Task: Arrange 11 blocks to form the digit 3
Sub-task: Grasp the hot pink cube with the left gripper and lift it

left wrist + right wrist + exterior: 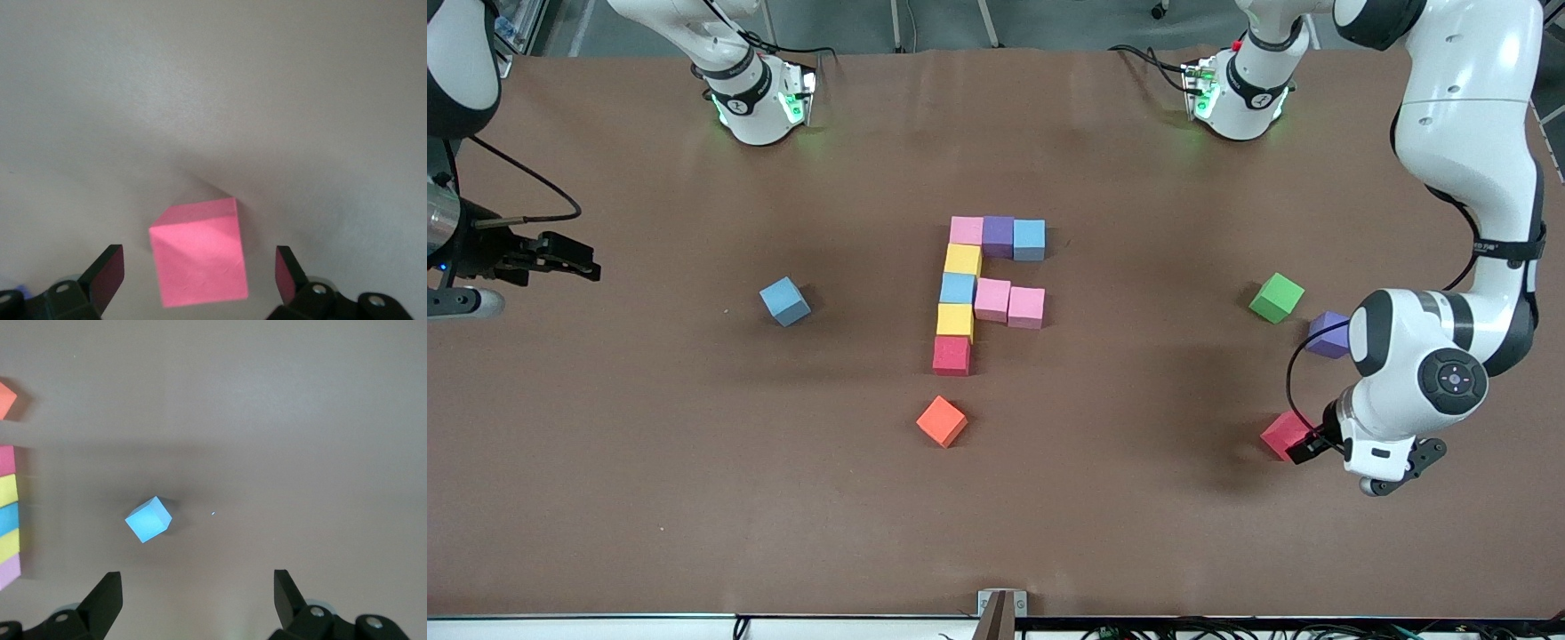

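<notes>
- On the brown table (694, 462) a partly built figure of touching blocks (983, 289) sits in the middle: a column of pink, yellow, blue, yellow and red, a top row running on into purple and blue, and two pink cubes beside the column's blue one.
- The orange cube (942, 420) lies apart, nearer the front camera than the column's red end.
- A loose blue cube (785, 300) rests toward the right arm's end of the table; a green cube (1276, 297), a purple cube (1328, 334) and a red cube (1284, 435) lie scattered toward the left arm's end.
- The left end effector (200, 277) hangs low over that red cube, fingers (107, 273) spread wide on either side without touching it.
- The right end effector (198, 595) waits high near its end of the table, fingers spread and holding nothing, the loose blue cube in its wrist view.
</notes>
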`<state>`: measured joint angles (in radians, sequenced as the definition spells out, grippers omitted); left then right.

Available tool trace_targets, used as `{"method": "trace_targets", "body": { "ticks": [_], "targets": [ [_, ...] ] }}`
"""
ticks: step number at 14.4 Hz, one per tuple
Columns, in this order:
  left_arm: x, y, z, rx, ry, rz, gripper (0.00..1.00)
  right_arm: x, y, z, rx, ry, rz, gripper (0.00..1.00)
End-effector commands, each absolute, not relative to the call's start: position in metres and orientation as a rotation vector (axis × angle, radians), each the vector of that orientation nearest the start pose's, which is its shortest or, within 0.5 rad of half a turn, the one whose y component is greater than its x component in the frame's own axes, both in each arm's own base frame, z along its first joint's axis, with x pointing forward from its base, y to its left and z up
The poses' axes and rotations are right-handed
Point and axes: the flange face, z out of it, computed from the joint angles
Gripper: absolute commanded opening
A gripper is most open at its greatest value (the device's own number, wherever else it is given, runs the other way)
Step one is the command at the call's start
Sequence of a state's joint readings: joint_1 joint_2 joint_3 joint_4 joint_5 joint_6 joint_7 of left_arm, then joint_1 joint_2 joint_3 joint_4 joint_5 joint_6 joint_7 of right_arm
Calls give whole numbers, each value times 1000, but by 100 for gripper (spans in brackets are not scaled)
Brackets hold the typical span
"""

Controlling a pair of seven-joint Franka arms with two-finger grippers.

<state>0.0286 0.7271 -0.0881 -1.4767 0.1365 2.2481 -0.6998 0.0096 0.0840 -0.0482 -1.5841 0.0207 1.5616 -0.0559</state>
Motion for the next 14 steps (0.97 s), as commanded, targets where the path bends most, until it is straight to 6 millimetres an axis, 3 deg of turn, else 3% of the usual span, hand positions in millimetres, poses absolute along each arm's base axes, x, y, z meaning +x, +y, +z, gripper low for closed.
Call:
{"method": "trace_targets", "body": {
  "ticks": [1, 4, 6, 9, 13, 14],
  "targets": [
    [732, -16, 250, -2997, -1001, -93, 100, 562, -13, 586, -3137, 41, 169, 100],
    [730, -16, 232, -2999, -1009, -49, 100, 564, -15, 612, -3140, 53, 113, 100],
    [728, -16, 219, -2997, -1001, -21, 100, 563, -32, 630, -3134, 86, 77, 100],
    [727, -17, 210, -3014, -949, 2, 97, 565, -40, 636, -3145, 107, 70, 100],
    [726, -35, 214, -3036, -964, 15, 32, 572, -36, 622, -3124, 102, 109, 100],
    [726, -39, 216, -3036, -974, 12, 22, 574, -28, 616, -3136, 75, 127, 100]
  ]
}}
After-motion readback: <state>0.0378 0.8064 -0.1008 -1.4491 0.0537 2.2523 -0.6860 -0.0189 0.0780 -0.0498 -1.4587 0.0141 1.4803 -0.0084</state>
